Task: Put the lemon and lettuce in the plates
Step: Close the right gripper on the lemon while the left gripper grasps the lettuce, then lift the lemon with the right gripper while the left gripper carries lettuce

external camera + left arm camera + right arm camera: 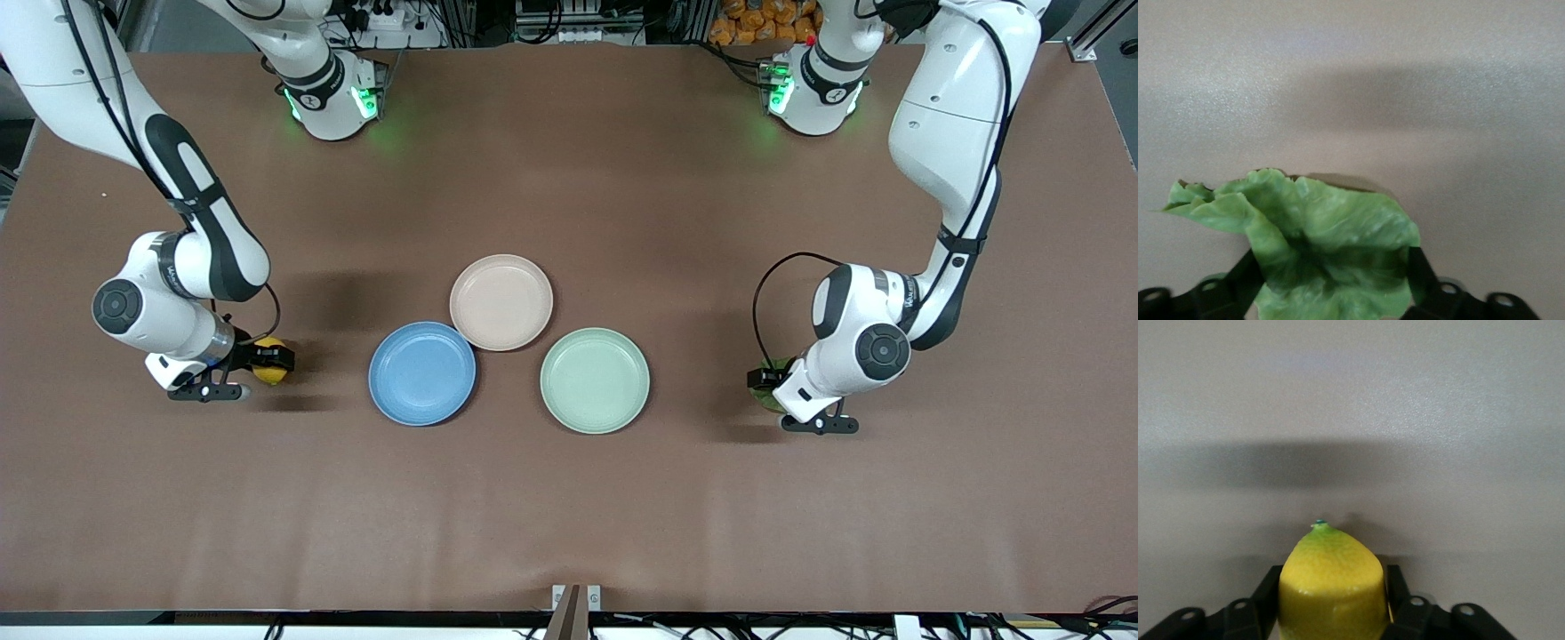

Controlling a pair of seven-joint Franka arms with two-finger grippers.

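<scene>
My right gripper is closing on the yellow lemon, low over the table toward the right arm's end, beside the blue plate. In the right wrist view the lemon fills the gap between the black fingers. My left gripper is open around the green lettuce, low over the table toward the left arm's end. In the left wrist view the ruffled lettuce leaf spreads out between the fingers. The beige-pink plate lies farther from the front camera than the blue one. Both plates are empty.
A pale mint-green plate lies beside the blue and beige-pink plates, toward the left arm's end, between them and the lettuce. It is empty. The brown table stretches wide around the three plates.
</scene>
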